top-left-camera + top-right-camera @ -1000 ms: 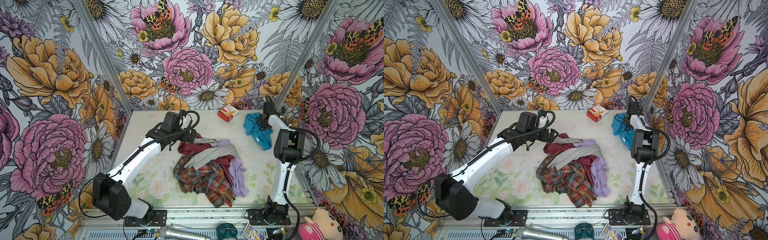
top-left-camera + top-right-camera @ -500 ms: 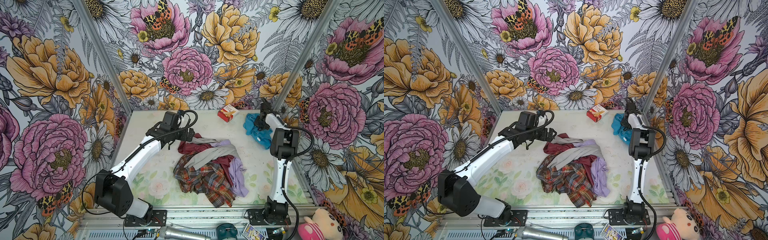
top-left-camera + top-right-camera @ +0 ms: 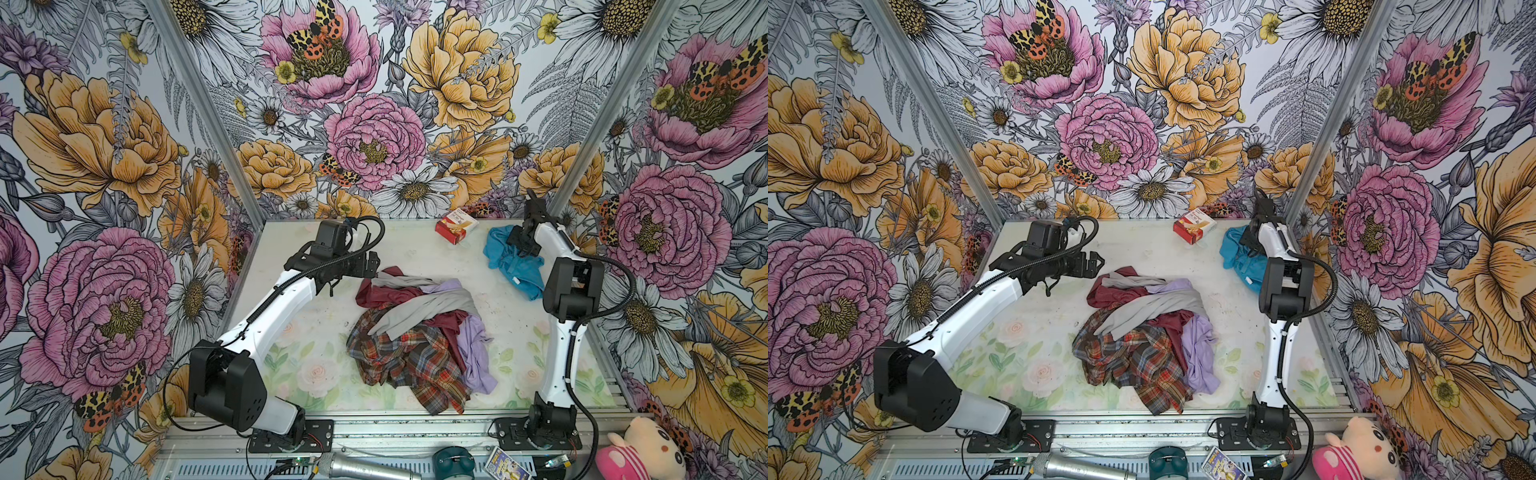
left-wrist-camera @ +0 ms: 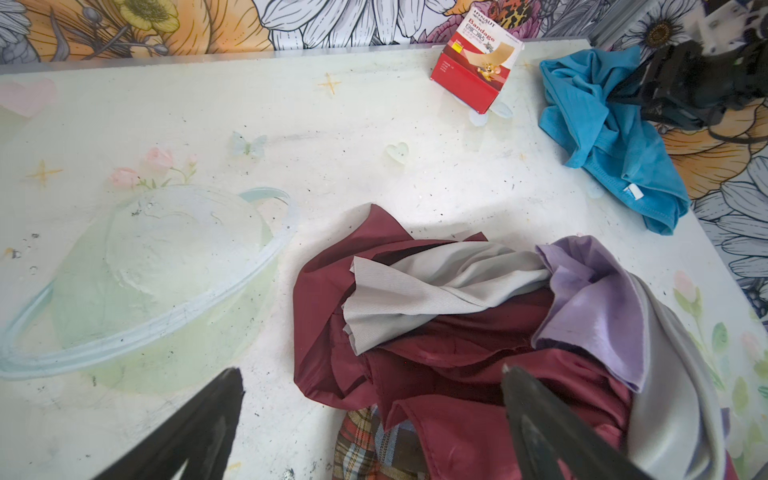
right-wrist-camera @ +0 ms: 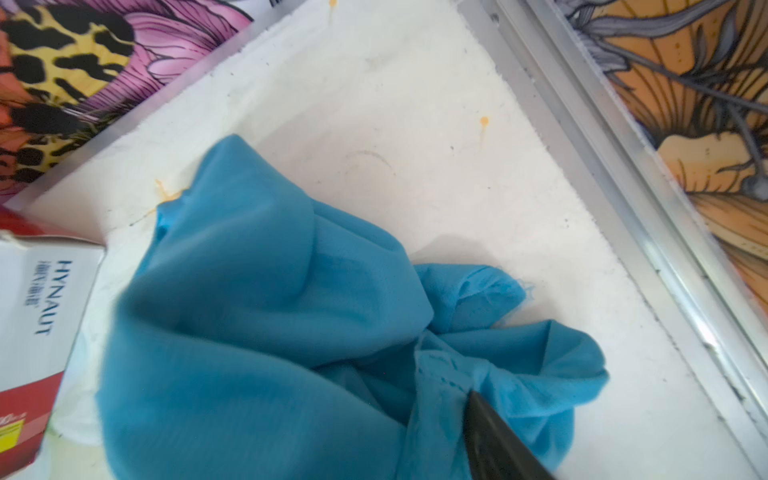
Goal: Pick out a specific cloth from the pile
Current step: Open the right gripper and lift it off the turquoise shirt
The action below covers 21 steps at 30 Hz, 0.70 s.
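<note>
Evidently touches the cloth (image 3: 515, 270) at the far right corner of the table (image 3: 415, 249), well apart from the pile (image 3: 415, 332), to separate it (right gripper (image 3: 515, 245), jaws unreadable; left gripper (image 3: 371, 264) spread wide, empty).

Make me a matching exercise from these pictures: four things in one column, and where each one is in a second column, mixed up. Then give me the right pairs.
Things
1. turquoise cloth
2. plaid cloth
3. red bandage box
4. pink plush toy

Places
A. off the table, past its near right corner
B. forming the near side of the pile
C. lying apart from the pile, near the table's far right corner
D. at the table's far edge, just left of the turquoise cloth

Pairs: 1-C, 2-B, 3-D, 4-A
</note>
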Tool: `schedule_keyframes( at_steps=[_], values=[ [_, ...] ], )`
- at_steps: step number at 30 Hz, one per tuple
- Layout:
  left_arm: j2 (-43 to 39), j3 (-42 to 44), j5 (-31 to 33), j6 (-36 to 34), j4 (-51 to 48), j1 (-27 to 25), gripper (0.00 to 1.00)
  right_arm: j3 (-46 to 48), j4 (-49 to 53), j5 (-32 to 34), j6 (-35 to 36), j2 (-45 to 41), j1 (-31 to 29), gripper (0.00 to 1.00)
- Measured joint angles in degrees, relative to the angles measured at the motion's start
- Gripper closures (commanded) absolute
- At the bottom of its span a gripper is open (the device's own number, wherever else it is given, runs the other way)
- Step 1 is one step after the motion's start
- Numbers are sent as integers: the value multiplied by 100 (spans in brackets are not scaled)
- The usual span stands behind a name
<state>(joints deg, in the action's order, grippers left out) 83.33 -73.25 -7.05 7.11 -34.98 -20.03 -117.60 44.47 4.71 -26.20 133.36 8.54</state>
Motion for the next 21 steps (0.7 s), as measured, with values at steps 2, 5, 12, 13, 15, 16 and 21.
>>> schedule_keyframes(
  at_steps=[2,5,12,13,15,16,21],
  values=[
    [-76,83,31,42,103,105,1,0,13,-55,4,-184,-7,12],
    [-264,260,181,136,234,229,1,2,11,-146,-35,-533,-11,7],
    [-798,695,706,304,758,308,1,83,11,-208,-103,-1392,-11,4],
    [-879,772,782,304,844,308,1,109,15,-221,-116,-1504,-11,4],
    [-1010,920,916,304,1036,308,1,184,9,-229,-118,-1692,-11,4],
    [-1088,1027,990,302,1163,308,1,245,15,-247,-116,-1790,-11,4],
    [-1482,1674,1473,295,1829,308,1,684,33,-245,-24,-2280,-83,4]
  ],
)
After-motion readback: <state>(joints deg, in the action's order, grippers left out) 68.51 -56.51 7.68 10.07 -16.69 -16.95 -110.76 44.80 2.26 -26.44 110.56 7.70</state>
